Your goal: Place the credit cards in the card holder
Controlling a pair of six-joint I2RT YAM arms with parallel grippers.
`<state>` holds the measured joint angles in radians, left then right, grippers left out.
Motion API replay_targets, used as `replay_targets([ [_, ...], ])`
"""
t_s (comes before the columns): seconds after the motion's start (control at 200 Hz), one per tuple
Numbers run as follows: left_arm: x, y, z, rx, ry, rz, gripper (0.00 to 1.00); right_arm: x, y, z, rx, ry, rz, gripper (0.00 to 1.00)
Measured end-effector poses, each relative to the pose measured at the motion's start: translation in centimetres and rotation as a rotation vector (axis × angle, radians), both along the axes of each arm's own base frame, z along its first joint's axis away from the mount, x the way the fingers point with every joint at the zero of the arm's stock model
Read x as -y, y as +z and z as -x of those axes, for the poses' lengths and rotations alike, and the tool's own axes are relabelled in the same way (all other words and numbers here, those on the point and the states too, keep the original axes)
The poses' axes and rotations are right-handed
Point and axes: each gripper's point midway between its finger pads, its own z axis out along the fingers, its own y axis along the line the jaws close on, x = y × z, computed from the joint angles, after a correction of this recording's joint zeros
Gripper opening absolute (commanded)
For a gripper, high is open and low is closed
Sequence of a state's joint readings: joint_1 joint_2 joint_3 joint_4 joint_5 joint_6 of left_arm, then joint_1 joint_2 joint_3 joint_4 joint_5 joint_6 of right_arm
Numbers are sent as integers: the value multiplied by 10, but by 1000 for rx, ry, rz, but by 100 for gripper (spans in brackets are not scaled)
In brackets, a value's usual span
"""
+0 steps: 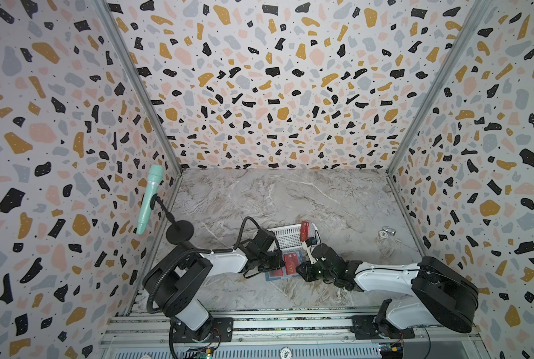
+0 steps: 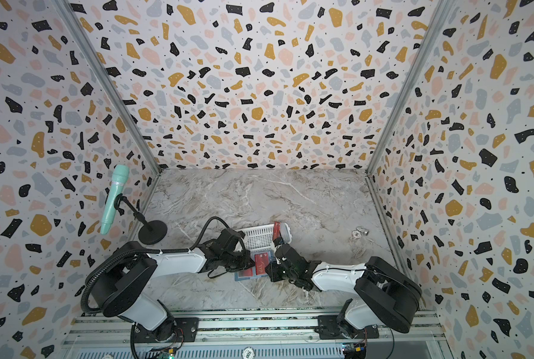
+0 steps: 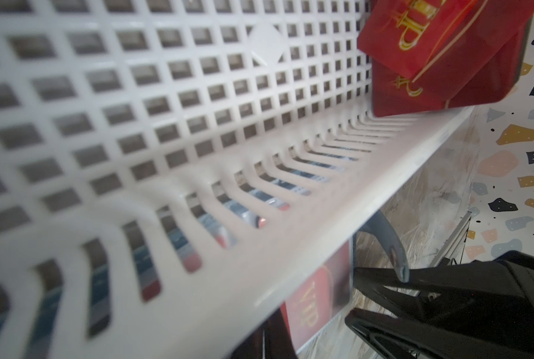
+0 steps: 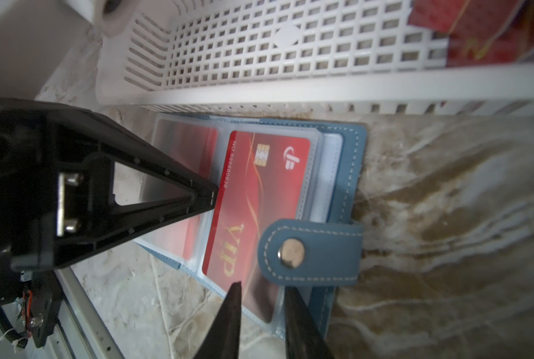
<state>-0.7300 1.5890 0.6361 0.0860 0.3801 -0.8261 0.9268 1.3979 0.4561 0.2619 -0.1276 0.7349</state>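
Observation:
The blue-grey card holder [image 4: 346,174] lies open on the marble table, right against the white basket [image 4: 259,90]; both top views show it [image 1: 273,276] [image 2: 244,275]. A red VIP credit card [image 4: 259,192] sits partway in a clear sleeve, and another red card [image 4: 188,149] shows in the sleeve beside it. My left gripper [image 4: 213,196] is shut, with its tip touching the VIP card's long edge. My right gripper [image 4: 264,292] hovers with a narrow gap over the holder's near edge, beside the snap tab [image 4: 309,251]. More credit cards [image 1: 305,231] [image 3: 439,56] lean in the basket's corner.
The basket [image 1: 285,237] stands just behind the holder, between the two wrists. A mint microphone [image 1: 149,199] on a black stand [image 1: 180,231] is at the left wall. Small metallic bits [image 1: 386,232] lie at the right. Patterned walls enclose three sides.

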Motion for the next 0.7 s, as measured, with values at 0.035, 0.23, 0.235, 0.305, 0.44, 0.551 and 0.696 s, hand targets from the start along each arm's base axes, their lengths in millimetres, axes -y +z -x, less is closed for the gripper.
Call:
replay_targets([
  [0.035,0,0,0,1,0,1,7,0,0,0,0,0,0,25],
  [0.23,0,0,0,1,2,6,7,-1,1,0,-2,4,-8,24],
  [0.235,1,0,0,1,2,6,7,-1,1,0,-2,4,-8,24],
  [0.305,1,0,0,1,2,7,7,-2,3,0,2,5,-14,24],
  [0.44,1,0,0,3,5,13,7,-4,14,-2,28,7,-47,23],
  [0.551,3,0,1,2,7,20,7,-7,24,-4,49,10,-78,23],
  [0.696,8,0,2,-3,2,36,6,-10,28,-4,59,16,-101,23],
])
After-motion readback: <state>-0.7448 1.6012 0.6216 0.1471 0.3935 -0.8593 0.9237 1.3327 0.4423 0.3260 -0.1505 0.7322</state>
